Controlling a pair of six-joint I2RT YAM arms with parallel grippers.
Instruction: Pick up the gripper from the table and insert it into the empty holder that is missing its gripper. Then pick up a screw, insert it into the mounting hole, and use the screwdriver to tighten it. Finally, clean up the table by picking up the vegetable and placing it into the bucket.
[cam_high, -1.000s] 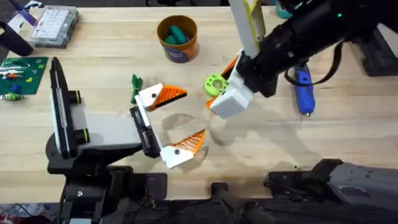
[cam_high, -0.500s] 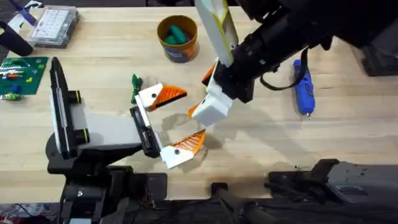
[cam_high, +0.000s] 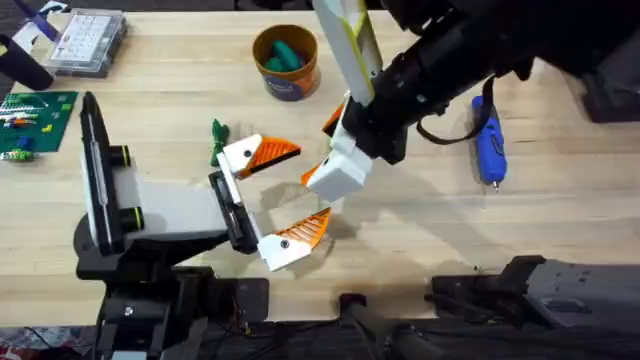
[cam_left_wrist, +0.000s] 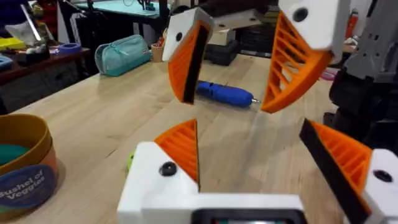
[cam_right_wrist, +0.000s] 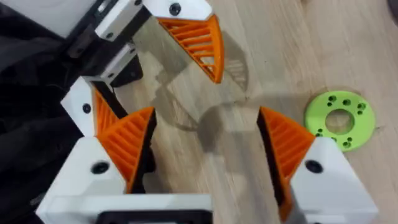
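Two tools stand wide and empty over the tabletop (cam_high: 150, 120): left tool (cam_high: 280, 200), right tool (cam_high: 325, 150) just beside it. Vegetable (cam_high: 217, 140) lies touching the left tool's upper finger. Screwdriver (cam_high: 487, 135) lies well apart; bucket (cam_high: 285, 62) beyond.

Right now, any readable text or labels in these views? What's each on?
"Bushel of Veggies": dark blue label band on the bucket, left wrist view; all its letters are in view.
Same label in the overhead view: too small to read.
Clear parts box and green board: markings illegible.
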